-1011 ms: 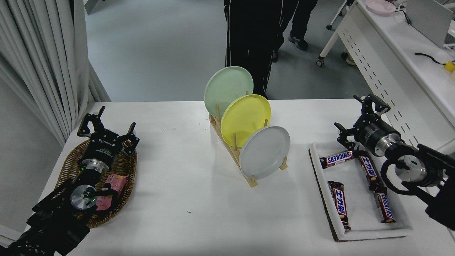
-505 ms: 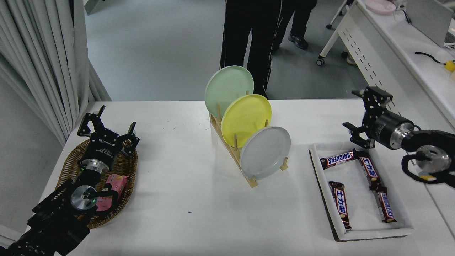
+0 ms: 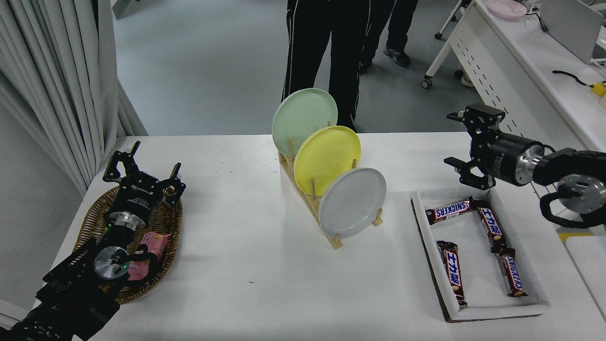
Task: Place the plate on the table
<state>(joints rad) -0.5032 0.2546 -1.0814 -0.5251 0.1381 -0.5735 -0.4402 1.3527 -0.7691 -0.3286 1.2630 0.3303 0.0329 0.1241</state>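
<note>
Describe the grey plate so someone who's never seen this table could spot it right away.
On the white table, find the wooden rack near the middle, holding three upright plates in a row. The grey plate stands in the nearest slot, in front of the yellow plate and the pale green plate; it is the only uncoloured one.

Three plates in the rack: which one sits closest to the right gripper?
The light grey plate, in the front slot of the wooden rack. The yellow plate and pale green plate stand behind it, farther from the right gripper.
</note>
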